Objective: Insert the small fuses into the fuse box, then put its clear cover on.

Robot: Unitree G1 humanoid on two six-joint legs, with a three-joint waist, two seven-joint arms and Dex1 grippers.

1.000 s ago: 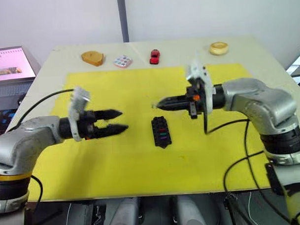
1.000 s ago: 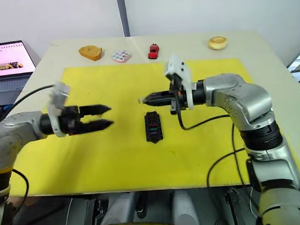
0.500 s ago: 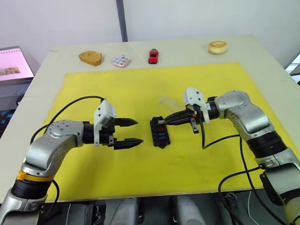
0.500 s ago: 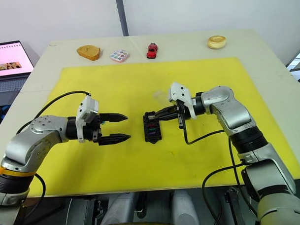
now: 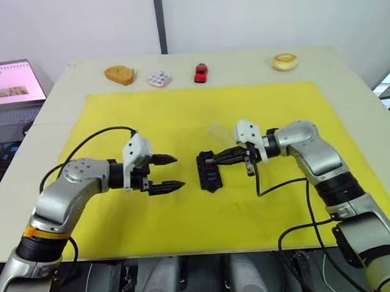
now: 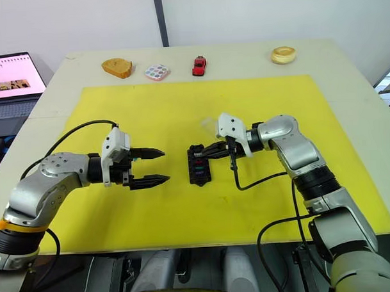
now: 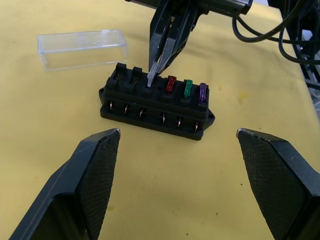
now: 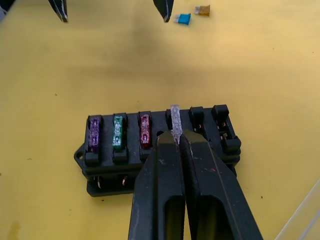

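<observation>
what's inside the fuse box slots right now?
Fuse box holds purple, green and red fuses. The right tool holds a grey fuse at the fourth slot; seating depth is hidden. Two slots are empty.

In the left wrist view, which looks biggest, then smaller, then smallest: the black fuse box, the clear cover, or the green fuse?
1. fuse box
2. clear cover, though it lies farther from the camera, so this is unsure
3. green fuse

clear cover (image 8: 305, 220) cut off, laptop (image 5: 13, 82) cropped
</observation>
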